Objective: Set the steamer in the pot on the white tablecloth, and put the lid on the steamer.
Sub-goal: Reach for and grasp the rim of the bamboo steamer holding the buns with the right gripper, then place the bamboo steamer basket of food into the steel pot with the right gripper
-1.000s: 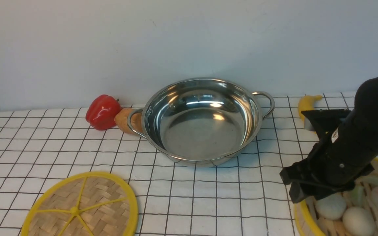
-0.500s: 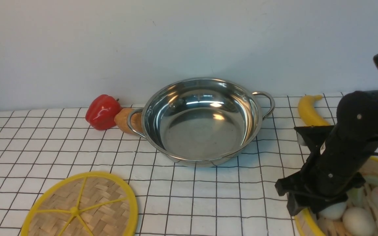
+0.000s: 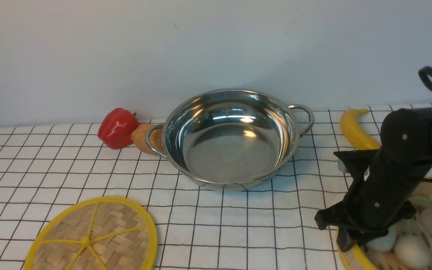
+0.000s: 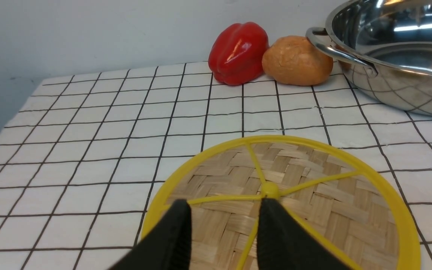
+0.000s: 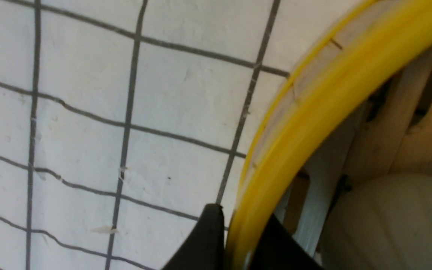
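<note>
Right end effector (image 5: 243, 215) is pinching the steamer (image 5: 313, 90). Its two dark fingers are straddling the yellow rim, one outside toward the cloth and one inside against the slats. No gap is showing on either side of the rim, so it is looking like a firm hold. The step in hand, as I am judging it, is the pick-up of the basket, with nothing yet carried to the pot.

The white tablecloth (image 3: 69, 165) is covering the whole surface. On it the pot (image 3: 234, 157) is sitting empty toward the back centre. It is well apart from the steamer, which is resting at the near right corner and is partly cut off by the front view's edge. The lid (image 3: 99, 236) is lying flat at the near left, also well apart from the pot. Inside the steamer the buns (image 3: 411, 251) are lying loose on the slats.

The next move is calling for a level lift by that one rim point, a carry leftward and away, and a centred lowering, since the pot is looking only slightly wider than the basket. A tilt would be sending the buns rolling.

The right arm (image 3: 399, 168) is reaching down steeply from the right, with its wrist leaning over the basket's left edge. The left end effector (image 4: 223, 210) is hovering well above the table, short of the lid on its near side, fingers narrowly parted and gripping nothing.
</note>
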Motion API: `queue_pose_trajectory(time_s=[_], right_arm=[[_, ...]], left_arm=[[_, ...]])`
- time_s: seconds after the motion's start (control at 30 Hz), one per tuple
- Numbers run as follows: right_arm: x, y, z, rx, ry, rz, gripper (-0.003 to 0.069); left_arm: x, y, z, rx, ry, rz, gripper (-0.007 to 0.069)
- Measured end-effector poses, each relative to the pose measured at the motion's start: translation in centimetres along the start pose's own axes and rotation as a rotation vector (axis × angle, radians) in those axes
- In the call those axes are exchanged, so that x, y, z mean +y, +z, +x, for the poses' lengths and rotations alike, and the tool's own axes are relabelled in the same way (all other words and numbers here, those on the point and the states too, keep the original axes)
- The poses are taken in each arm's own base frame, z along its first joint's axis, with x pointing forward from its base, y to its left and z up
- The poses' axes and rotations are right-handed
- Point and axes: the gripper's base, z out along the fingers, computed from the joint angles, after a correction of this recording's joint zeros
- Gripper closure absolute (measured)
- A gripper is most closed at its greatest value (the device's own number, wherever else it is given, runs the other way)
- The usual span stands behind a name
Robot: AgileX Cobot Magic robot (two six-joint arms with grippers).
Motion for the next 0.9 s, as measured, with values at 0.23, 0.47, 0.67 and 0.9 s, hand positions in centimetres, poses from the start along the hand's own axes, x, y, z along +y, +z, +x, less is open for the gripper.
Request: queue_pose_trajectory(time_s=[0.23,0.47,0.67,0.9], right_arm=[[0.0,-0.7,-0.3,0.011,-0.035,0.028,0.0583],[0.5,-2.9,-1.5,0.005,-0.084,0.048,0.0595],[0.8,-5.1,-1.3,0.009,-0.103,0.052,0.0591],[0.6,-7.5,-0.5,-0.05,-0.121,0.083,0.0591]], left_arm=[[0.0,0.0,0.0,0.0,0.0,0.0,0.0382],[0.0,0.0,0.0,0.0,0.0,0.0,0.0382],[0.0,0.0,0.0,0.0,0.0,0.0,0.0382],[0.0,0.0,0.0,0.0,0.0,0.0,0.0382]])
